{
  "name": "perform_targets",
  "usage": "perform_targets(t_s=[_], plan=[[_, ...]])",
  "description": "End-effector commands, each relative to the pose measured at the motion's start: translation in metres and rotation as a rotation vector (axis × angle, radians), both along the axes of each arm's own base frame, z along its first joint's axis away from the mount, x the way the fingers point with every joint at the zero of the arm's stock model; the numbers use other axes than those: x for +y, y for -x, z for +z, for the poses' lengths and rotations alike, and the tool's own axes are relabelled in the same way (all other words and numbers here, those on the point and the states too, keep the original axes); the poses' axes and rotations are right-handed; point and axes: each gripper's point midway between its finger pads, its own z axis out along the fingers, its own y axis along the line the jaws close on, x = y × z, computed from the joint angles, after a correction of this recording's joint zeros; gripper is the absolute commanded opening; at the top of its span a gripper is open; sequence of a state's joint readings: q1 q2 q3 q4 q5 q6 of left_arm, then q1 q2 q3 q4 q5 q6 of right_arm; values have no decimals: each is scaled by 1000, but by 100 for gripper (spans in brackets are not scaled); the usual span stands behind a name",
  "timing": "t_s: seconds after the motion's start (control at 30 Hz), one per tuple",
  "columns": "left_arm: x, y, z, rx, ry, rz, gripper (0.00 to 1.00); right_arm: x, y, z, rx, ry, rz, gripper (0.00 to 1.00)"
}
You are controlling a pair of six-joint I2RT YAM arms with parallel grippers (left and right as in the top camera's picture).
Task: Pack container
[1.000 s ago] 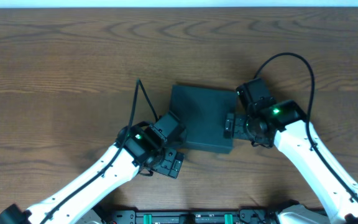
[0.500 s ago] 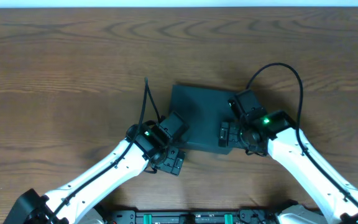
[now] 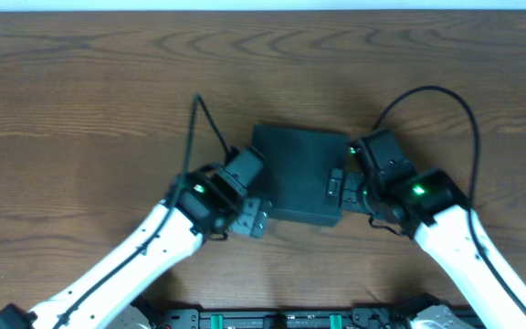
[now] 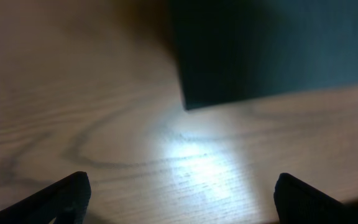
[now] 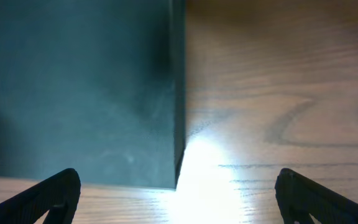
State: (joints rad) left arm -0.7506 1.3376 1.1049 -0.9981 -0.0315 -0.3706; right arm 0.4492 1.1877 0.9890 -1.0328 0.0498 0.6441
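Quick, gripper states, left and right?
Left gripper: open, holding nothing.
Right gripper: open, holding nothing; container just ahead.

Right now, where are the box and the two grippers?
box (image 3: 295, 169), overhead view, middle of its top.
left gripper (image 4: 182, 180), left wrist view, the gap midway between its fingertips.
right gripper (image 5: 178, 175), right wrist view, the gap midway between its fingertips.

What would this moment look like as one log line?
container: closed | left fingers: open, empty | right fingers: open, empty
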Motion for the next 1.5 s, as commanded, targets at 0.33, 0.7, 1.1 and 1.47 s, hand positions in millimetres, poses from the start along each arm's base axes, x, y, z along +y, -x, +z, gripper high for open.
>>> perform_targets(t_s=[0.33, 0.7, 1.1, 1.47], plan=[[72, -58, -22, 42, -39, 299, 95, -64, -3, -16, 39, 249, -287, 99], [61, -64, -54, 134, -42, 288, 95, -95, -38, -64, 129, 300, -373, 99], [48, -65, -59, 156, 19, 275, 95, -77, -76, -116, 139, 221, -348, 99], [47, -68, -76, 140, 29, 274, 95, -74, -88, -120, 103, 202, -350, 99]])
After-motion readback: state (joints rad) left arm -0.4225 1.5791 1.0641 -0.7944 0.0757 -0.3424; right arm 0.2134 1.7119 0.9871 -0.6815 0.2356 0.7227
